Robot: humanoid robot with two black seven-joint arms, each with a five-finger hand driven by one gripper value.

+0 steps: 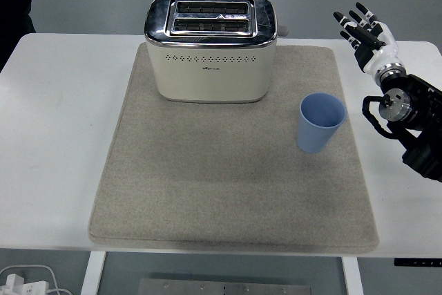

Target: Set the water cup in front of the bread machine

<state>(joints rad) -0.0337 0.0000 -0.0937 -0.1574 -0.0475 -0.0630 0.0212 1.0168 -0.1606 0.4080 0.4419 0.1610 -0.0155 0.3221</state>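
The white desk carries a large beige felt mat that covers most of its middle and reaches close to the near edge. On the mat, a cream toaster with a chrome top stands upright at the far side. A light blue cup stands upright and open-mouthed on the mat, nearer than the toaster and off to its right, apart from it.
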